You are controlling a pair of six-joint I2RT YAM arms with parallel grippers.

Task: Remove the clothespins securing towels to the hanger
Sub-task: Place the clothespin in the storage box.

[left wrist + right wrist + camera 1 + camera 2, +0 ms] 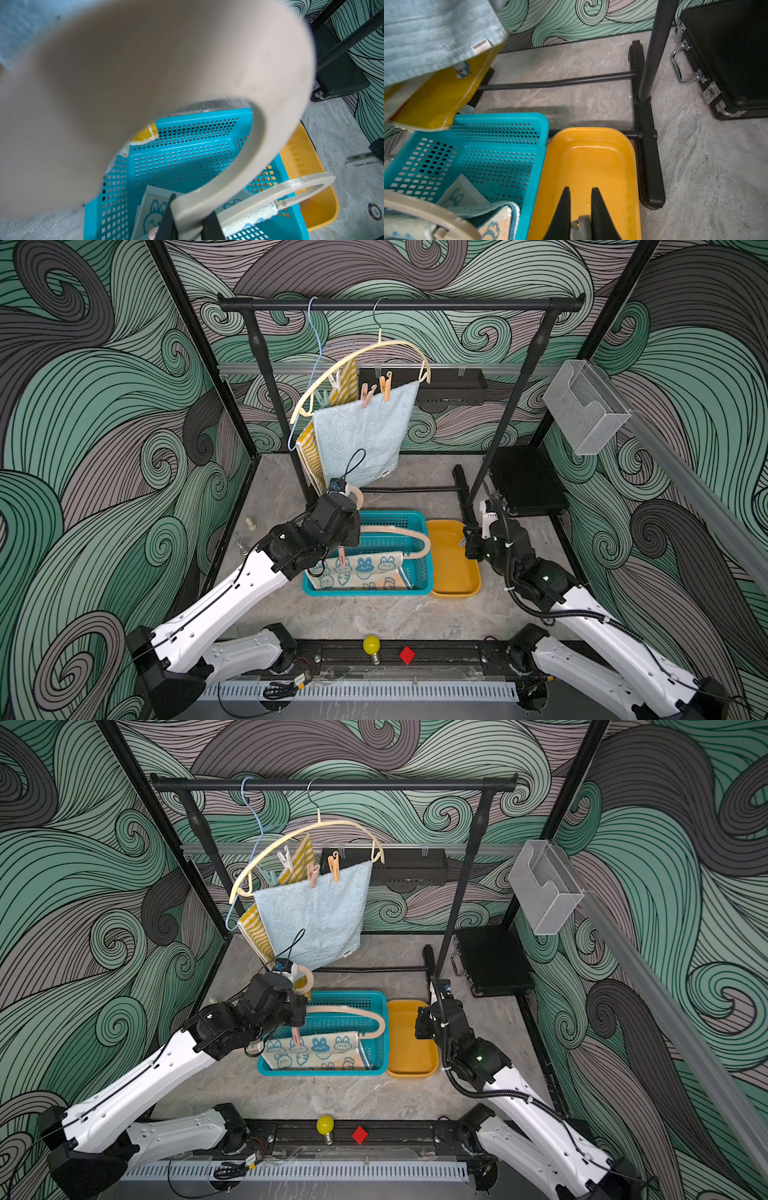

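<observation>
On the far black rack a cream hanger carries the light-blue towel and a blue hanger behind it the yellow striped towel, pinned by a pink peg, an orange peg and a white peg; these can wait. Nearer, the teal basket sits with the yellow tray just beside it on the right. Over the basket the left gripper is clamped on the flat band of a beige hanger, whose bunny towel droops into the basket, pinned by one rose peg near its left end. The right gripper hangs above the tray, jaws drawn nearly together on what looks like a pale peg lodged deep between them. I judge the step to be dropping that peg: part the jaws over the tray's middle, low enough that it cannot bounce out, and check it falls free rather than sticking. The left should hold the hanger level so the rose peg faces the right arm
</observation>
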